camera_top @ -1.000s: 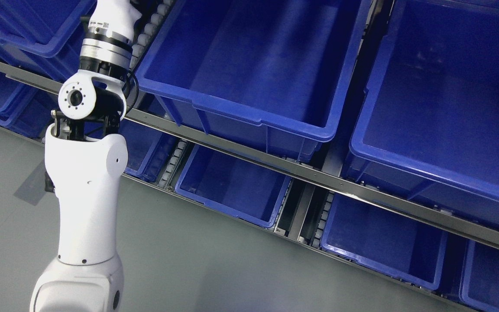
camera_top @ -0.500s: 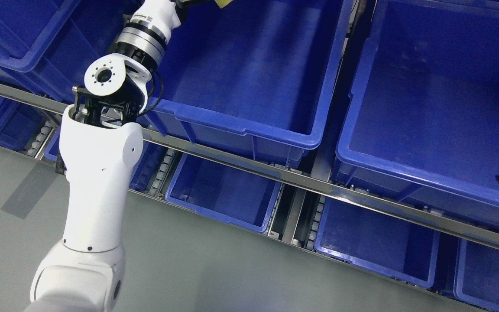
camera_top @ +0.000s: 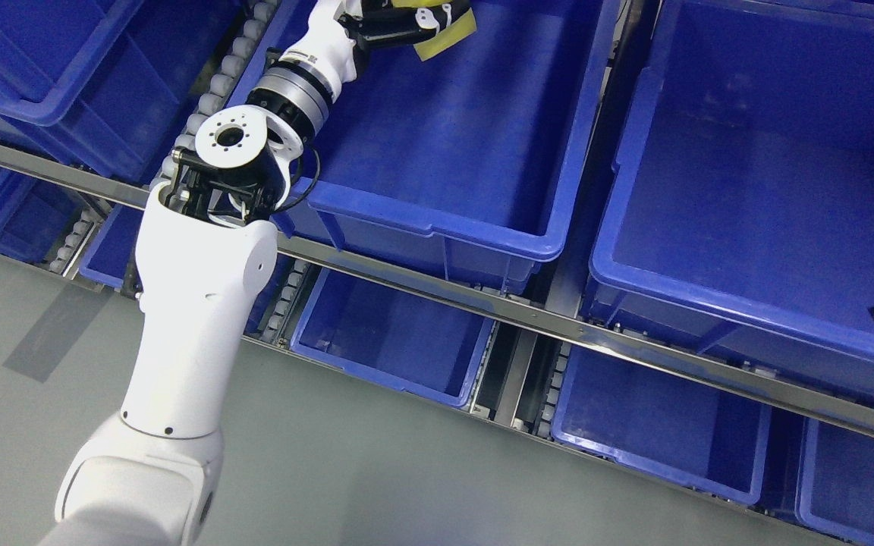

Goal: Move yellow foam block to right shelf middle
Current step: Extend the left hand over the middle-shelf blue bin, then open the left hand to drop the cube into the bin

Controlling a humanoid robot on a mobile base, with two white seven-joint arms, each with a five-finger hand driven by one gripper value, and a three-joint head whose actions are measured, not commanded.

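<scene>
At the frame's top edge, the left hand [camera_top: 399, 19] grips the flat yellow foam block [camera_top: 448, 34], apparently pinched; its long axis slants toward the large blue plastic bin [camera_top: 482, 227] beneath.

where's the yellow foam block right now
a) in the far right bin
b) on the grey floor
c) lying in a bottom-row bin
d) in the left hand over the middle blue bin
d: the left hand grips the yellow foam block above the middle blue bin.
</scene>
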